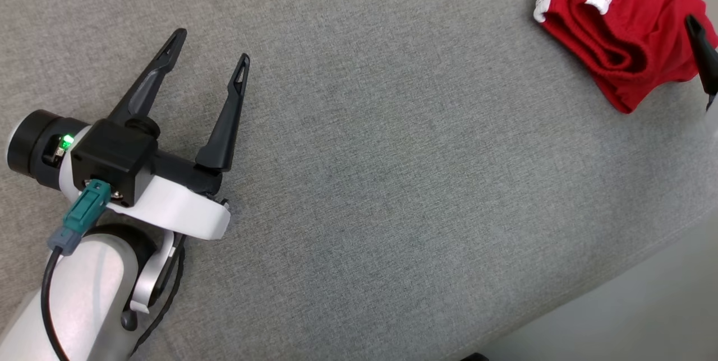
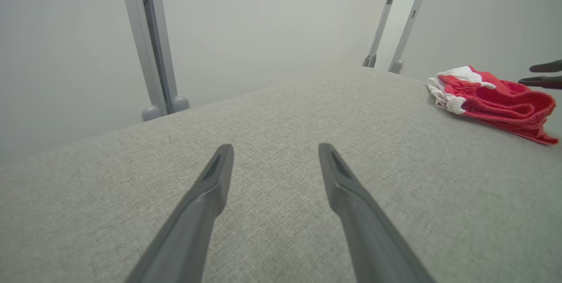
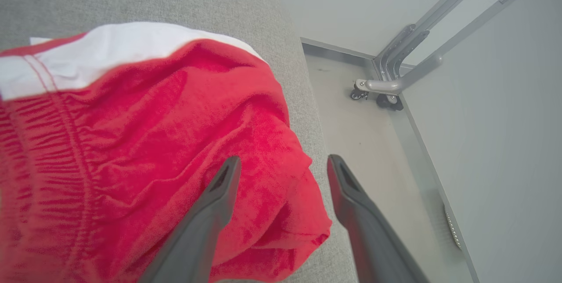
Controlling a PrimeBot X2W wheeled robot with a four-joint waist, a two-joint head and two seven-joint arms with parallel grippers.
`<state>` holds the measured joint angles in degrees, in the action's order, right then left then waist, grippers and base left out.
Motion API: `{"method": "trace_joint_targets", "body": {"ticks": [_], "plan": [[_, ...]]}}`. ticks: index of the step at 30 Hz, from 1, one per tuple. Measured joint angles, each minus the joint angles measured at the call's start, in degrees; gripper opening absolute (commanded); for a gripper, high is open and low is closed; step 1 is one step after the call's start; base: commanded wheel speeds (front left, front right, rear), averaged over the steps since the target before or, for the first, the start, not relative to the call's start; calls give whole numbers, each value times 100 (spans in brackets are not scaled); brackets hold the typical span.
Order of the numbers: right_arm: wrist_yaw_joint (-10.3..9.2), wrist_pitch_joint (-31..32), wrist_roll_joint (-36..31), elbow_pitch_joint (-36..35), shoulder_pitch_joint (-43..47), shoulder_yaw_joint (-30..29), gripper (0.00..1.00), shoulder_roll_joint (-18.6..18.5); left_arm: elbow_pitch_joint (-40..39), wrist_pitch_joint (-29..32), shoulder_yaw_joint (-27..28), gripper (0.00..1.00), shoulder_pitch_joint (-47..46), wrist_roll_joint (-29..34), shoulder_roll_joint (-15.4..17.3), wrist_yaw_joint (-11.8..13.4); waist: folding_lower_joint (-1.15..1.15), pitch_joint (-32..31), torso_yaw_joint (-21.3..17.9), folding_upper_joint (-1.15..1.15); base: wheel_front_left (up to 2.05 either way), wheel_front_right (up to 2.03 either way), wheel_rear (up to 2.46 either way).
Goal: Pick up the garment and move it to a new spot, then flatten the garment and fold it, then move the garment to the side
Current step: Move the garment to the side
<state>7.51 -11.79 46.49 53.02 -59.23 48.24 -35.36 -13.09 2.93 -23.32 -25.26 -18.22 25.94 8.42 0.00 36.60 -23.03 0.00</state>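
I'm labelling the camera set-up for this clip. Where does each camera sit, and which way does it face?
Head: above, looking down on the grey pad; left tool and pale forearm at lower left.
Left wrist: low over the pad, looking along the open left tool toward frame posts.
Right wrist: over the pad's edge, looking down along the open right tool to the floor.
Shared: all three show the red garment.

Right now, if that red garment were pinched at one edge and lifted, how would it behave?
Probably floppy: the garment lies in soft folds, so it would likely drape and unfold. Likely light, being thin cloth. Pushed, it would probably bunch on the woven grey surface.
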Motion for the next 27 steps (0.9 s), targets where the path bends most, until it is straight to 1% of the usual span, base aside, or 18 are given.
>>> {"method": "trace_joint_targets", "body": {"ticks": [4,8,10,14,17,21,24,27], "plan": [[-1,-208,268,27,277,-244,100,21,113,-103,-19,100,46,-64,-67,4,0,-192,19,0,0,0,0],[-1,-301,400,-87,608,-680,100,24,258,-252,-23,100,210,-163,-163,49,0,-461,51,0,0,0,0],[-1,-316,372,-324,794,-1106,100,24,325,-323,-3,100,286,-221,-192,83,0,-607,81,0,0,0,0],[-1,-333,5,-822,1346,-2046,100,142,450,-485,64,100,467,-337,-296,169,0,-885,183,0,0,0,0],[-1,-334,-387,-1246,1866,-2753,100,412,552,-621,154,100,598,-448,-346,226,0,-1085,295,0,0,0,0],[-1,-334,-933,-1842,2546,-3600,100,865,684,-804,258,100,807,-597,-420,325,0,-1334,497,0,0,0,0],[-1,-335,-1378,-2250,2949,-4075,100,1224,788,-938,355,100,919,-690,-476,369,0,-1506,670,0,0,0,0],[-2,-335,-1770,-2649,3291,-4422,100,1625,883,-1074,448,100,1024,-793,-515,401,0,-1663,858,0,0,0,0]]}}
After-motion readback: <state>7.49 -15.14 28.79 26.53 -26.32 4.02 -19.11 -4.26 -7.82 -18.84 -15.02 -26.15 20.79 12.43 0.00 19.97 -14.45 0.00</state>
